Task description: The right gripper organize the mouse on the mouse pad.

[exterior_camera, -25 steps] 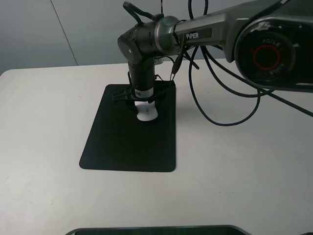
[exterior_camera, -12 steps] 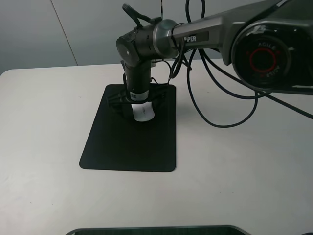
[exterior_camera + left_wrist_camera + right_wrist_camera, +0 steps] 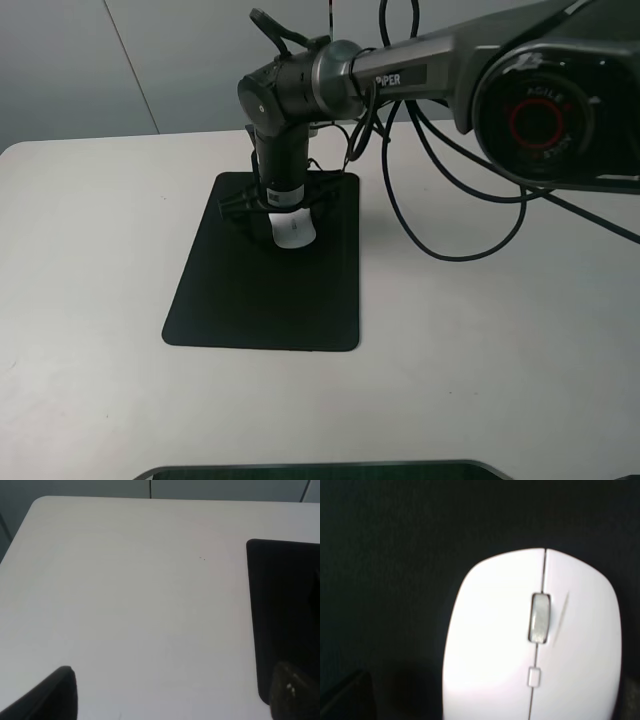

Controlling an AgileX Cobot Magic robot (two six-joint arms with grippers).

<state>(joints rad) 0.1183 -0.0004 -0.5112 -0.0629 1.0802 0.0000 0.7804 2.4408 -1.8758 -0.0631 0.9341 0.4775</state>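
Observation:
The white mouse [image 3: 295, 234] lies on the black mouse pad [image 3: 260, 295], in its far half towards the right edge. My right gripper [image 3: 288, 226] points straight down over the mouse, its wrist hiding the mouse's far end. In the right wrist view the mouse [image 3: 535, 645] fills the frame on the pad [image 3: 395, 555], grey scroll wheel up. One dark finger [image 3: 345, 695] stands apart from its side, so the jaws look open. My left gripper [image 3: 170, 702] is open and empty over bare table, beside the pad's edge [image 3: 285, 615].
The white table [image 3: 480, 340] surrounds the pad. Black cables [image 3: 450, 240] hang from the right arm over the table right of the pad. A dark flat object [image 3: 320, 470] lies along the near table edge.
The right gripper shifted slightly left, and the mouse moved a little on the pad. In the last half second nothing moved.

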